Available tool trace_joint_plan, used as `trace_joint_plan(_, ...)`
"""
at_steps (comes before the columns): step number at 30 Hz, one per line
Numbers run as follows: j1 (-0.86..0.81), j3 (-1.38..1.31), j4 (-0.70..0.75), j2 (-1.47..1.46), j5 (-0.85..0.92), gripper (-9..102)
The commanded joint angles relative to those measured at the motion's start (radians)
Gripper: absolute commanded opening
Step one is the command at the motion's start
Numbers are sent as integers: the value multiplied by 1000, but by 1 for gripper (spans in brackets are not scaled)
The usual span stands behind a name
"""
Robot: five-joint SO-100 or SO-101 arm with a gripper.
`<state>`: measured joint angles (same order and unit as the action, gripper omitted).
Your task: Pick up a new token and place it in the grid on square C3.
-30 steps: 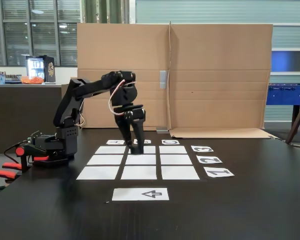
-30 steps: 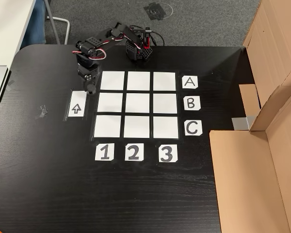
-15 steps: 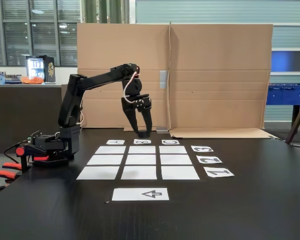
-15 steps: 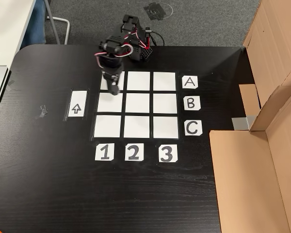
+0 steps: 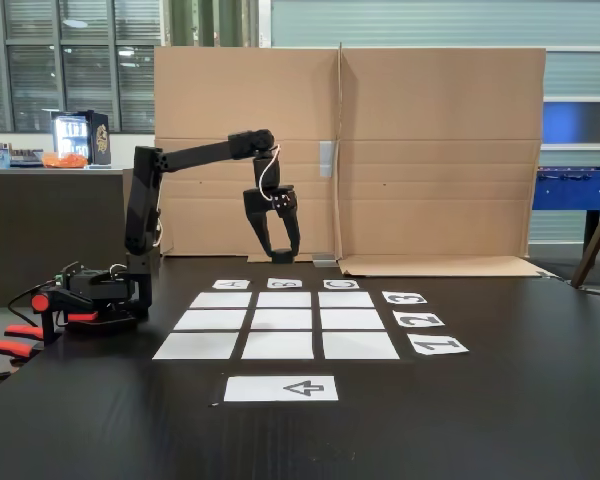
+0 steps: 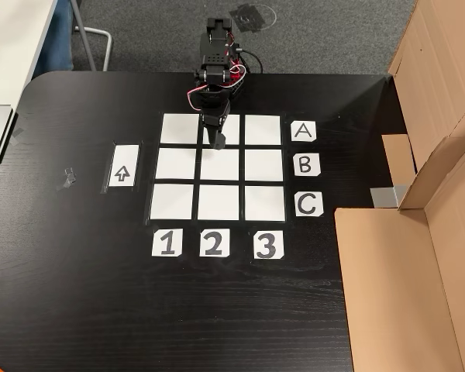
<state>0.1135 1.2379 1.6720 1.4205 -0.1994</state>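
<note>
From the side, a fixed view shows the gripper (image 5: 279, 254) raised well above the table (image 5: 500, 400), its fingers clamped on the token (image 5: 279, 255). The fixed view from above places it over the grid (image 6: 261, 166), near the middle column's top cells, with square C3 (image 6: 264, 203) bare.

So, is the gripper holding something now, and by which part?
The gripper seems to pinch a small dark token between its fingertips, by its sides, above the grid; it is too small to be certain.
</note>
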Motion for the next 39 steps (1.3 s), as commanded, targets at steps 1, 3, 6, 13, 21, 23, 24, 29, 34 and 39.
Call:
trace_joint_plan(1,57,-6,-14,38,-25,0)
trace_joint_plan(3,74,-28,-21,17,-38,0)
trace_joint_plan(6,89,-81,-25,-29,-51,0)
trace_joint_plan(13,115,-195,-41,-141,-74,0)
trace_joint_plan(21,144,-342,-52,-291,-78,0)
trace_joint_plan(23,150,-399,-52,-339,-81,0)
trace_joint_plan(24,153,-428,-52,-364,-81,0)
trace_joint_plan(29,173,-572,-52,-483,-83,0)
trace_joint_plan(34,186,-712,-52,-583,-83,0)
trace_joint_plan(39,202,-841,-52,-669,-83,0)
